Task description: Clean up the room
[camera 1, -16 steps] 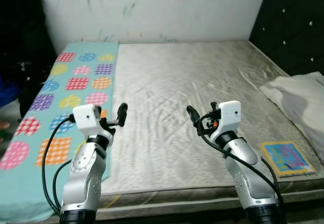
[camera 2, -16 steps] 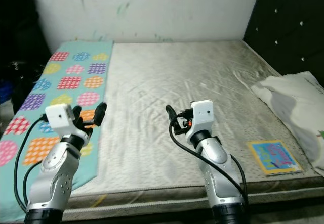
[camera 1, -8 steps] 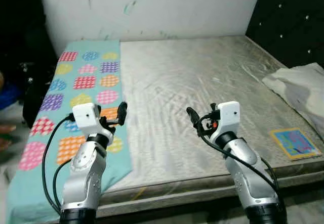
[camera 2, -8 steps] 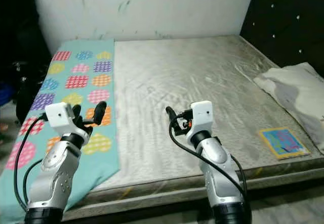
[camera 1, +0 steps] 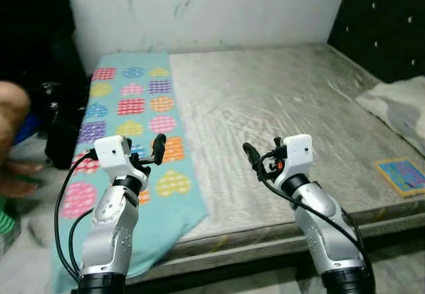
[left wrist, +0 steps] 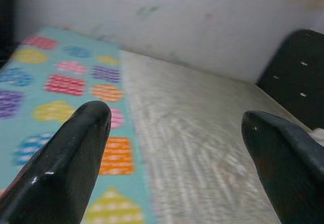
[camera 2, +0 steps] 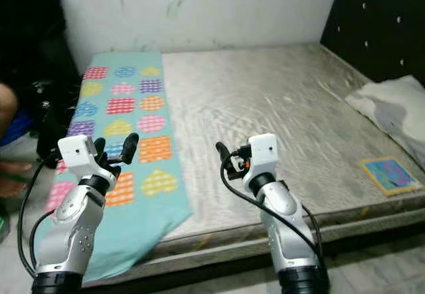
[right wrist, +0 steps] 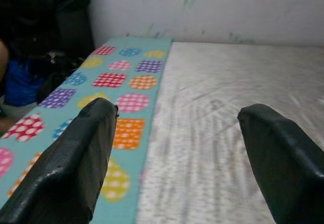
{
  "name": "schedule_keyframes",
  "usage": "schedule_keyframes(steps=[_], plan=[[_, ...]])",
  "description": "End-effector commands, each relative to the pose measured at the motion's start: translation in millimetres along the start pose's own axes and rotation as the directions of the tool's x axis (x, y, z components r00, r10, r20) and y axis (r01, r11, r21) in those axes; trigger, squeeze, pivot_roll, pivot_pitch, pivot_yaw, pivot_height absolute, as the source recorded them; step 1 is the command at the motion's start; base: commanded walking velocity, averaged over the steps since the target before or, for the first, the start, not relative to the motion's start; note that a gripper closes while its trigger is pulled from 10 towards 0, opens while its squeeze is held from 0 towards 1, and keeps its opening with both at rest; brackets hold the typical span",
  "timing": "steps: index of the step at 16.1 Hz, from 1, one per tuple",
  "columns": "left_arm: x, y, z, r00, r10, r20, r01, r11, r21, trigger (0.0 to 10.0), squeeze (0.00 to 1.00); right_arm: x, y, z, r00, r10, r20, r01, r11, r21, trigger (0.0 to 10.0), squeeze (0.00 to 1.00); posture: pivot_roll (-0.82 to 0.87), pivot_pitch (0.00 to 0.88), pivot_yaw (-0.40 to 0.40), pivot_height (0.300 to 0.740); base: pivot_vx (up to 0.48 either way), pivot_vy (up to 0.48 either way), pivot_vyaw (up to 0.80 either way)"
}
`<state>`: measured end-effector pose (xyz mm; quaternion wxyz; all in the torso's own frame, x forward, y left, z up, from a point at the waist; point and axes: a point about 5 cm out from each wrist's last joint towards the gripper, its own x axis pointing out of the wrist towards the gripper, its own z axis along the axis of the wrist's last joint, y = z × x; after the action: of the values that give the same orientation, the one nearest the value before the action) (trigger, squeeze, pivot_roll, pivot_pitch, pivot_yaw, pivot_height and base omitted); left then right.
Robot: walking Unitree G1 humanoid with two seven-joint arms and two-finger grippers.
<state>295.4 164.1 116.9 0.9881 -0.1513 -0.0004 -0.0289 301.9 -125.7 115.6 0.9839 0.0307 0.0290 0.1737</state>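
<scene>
The view has swung toward the robot's left over the last second: the bed [camera 1: 279, 101] now sits further right in both eye views, the pillow [camera 1: 396, 105] and the small colourful book [camera 1: 402, 176] have slid to the right edge, and a person's leg [camera 1: 12, 118] has come in at the far left. The things on the bed have not moved; it reads as the robot turning toward the patterned turquoise sheet [camera 1: 133, 118], likely the next thing to tidy. The sheet lies along the bed's left side, its long axis running from the wall toward the robot, the near end drooping over the mattress edge. Left gripper [left wrist: 177, 148] and right gripper [right wrist: 177, 148] hover spread wide, holding nothing.
</scene>
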Motion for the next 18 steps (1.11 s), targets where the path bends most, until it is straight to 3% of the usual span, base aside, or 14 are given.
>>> schedule_keyframes(steps=[1, 5, 9, 14, 18], plan=[[-0.6, 7.6, 1.8, 1.000, 0.031, -0.005, -0.031, 0.999, 0.010, 10.0, 0.00, 5.0, 7.3, 8.4, 0.999, 0.032, 0.027, -0.031, 0.999, -0.012, 10.0, 0.00, -0.14, 0.000, -0.007, 0.740, 0.000, 0.480, 0.00], [-0.7, 7.1, 2.7, 1.000, 0.029, 0.010, -0.029, 1.000, 0.009, 10.0, 0.00, 5.0, 8.5, 7.7, 0.999, 0.046, 0.022, -0.045, 0.999, -0.029, 10.0, 0.00, -0.14, 0.000, -0.007, 0.740, 0.000, 0.440, 0.00], [-1.9, 3.2, 4.0, 1.000, 0.002, 0.023, -0.002, 1.000, 0.003, 10.0, 0.00, 5.3, 10.1, 7.8, 0.998, 0.056, 0.022, -0.055, 0.997, -0.046, 10.0, 0.00, -0.13, 0.000, -0.007, 0.740, 0.000, 0.000, 0.53], [-2.1, 2.1, 4.1, 0.999, -0.016, 0.029, 0.016, 1.000, -0.012, 10.0, 0.00, 4.9, 9.2, 6.7, 0.998, 0.053, 0.018, -0.052, 0.998, -0.045, 10.0, 0.00, -0.13, 0.000, -0.009, 0.740, 0.000, 0.000, 0.00], [-2.1, 2.4, 4.3, 0.999, -0.021, 0.028, 0.021, 1.000, -0.010, 10.0, 0.00, 5.1, 9.6, 6.8, 0.998, 0.053, 0.020, -0.052, 0.998, -0.044, 10.0, 0.00, -0.13, 0.000, -0.009, 0.740, 0.308, 0.000, 0.00]])
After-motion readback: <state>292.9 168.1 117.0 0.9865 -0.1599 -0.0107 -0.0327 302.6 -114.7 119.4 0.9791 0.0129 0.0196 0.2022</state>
